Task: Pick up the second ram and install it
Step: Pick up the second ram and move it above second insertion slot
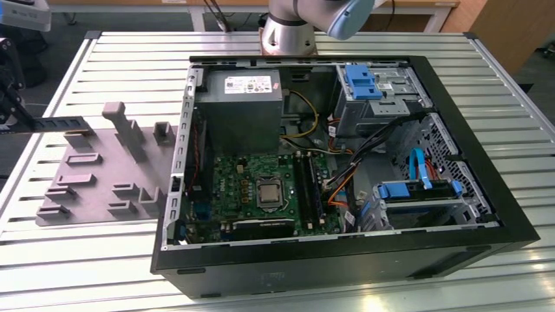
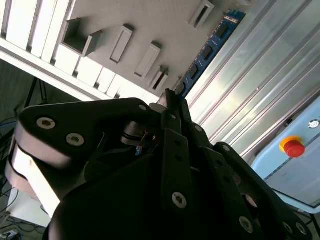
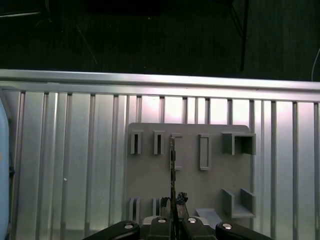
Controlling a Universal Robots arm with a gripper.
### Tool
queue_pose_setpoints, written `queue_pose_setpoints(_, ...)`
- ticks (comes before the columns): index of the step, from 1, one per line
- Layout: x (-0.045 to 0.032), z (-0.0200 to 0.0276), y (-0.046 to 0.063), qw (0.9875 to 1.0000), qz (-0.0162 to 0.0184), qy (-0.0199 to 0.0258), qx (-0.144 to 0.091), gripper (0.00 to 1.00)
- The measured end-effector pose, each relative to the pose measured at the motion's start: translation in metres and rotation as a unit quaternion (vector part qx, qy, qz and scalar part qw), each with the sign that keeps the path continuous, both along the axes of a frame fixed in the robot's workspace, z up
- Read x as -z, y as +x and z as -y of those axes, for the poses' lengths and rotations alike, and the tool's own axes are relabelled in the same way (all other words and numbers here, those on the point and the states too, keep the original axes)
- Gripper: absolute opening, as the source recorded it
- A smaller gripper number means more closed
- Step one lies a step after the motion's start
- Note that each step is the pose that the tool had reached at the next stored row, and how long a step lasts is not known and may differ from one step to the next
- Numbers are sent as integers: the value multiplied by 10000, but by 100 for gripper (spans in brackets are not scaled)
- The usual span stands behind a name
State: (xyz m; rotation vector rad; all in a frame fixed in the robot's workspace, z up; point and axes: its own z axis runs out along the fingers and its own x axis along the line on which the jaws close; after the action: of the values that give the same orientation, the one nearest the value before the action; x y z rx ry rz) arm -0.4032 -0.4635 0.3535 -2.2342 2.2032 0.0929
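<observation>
The hand [image 3: 173, 200] is clamped on one end of the second ram [image 2: 209, 50], holding it edge-on over the grey fixture plate [image 1: 97, 170] on the slatted surface [image 1: 130, 52], beside the open computer case [image 1: 511, 227].

— What does the arm [image 1: 289, 31] look like?
— Silver-grey metal, with a pale blue cap [image 1: 349, 18].
— And the gripper [image 2: 172, 100]?
— Matte black: rounded plates and layered linkages, fastened with shiny silver screws [image 2: 179, 200].
</observation>
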Motion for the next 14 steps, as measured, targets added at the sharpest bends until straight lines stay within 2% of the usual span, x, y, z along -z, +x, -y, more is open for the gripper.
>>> queue_pose_setpoints(14, -157, -6, 0, 10000, 0, 0, 0, 14)
